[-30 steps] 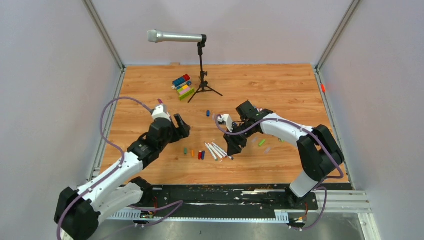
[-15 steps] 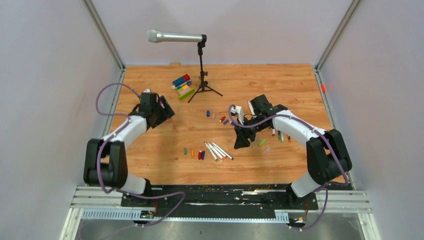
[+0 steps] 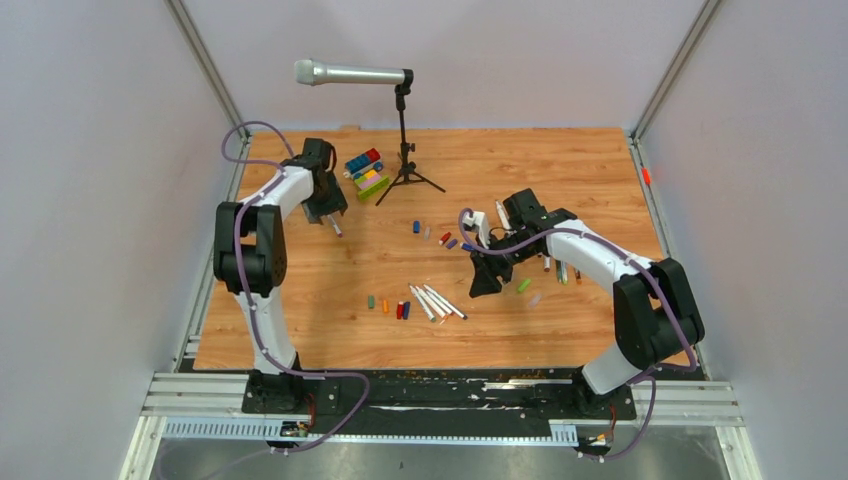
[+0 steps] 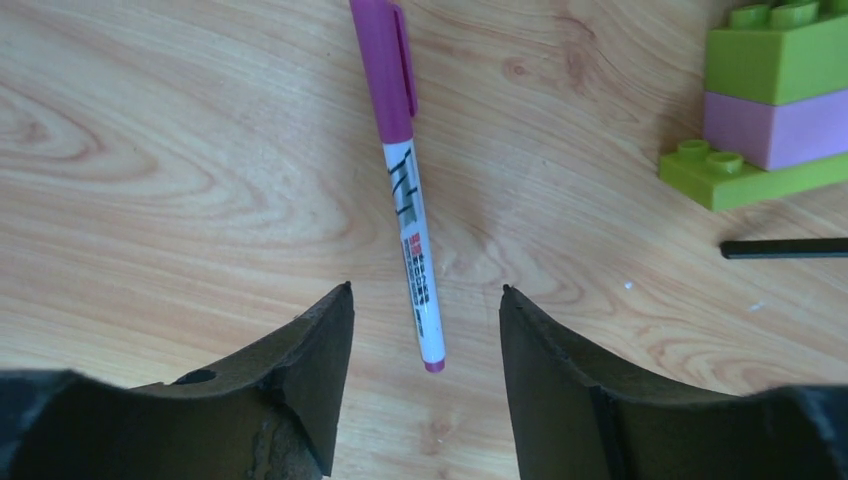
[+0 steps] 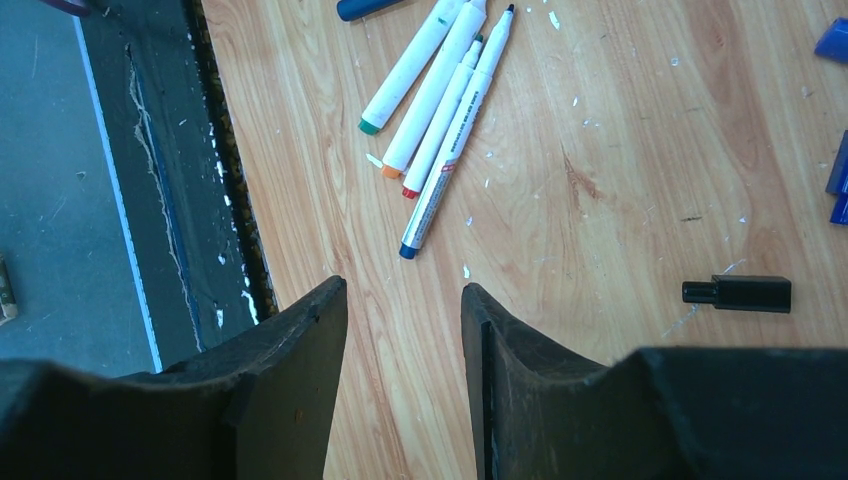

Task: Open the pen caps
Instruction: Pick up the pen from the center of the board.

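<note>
Left gripper [image 4: 425,292] hovers near the building blocks [image 4: 770,110], jaws wide, straddling the tail of a pen [image 4: 415,240] lying flat, purple cap [image 4: 385,60] on. Looks like the pick-up step: next it should drop and pinch the barrel. Right gripper [image 5: 404,288] is partly open, empty.

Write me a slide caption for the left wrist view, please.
Open left pincer poised over a capped purple pen lying near stacked toy blocks.

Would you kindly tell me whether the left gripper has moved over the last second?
Yes. The left gripper has swung up and left in the top view, ending much closer to the toy building blocks.
</note>
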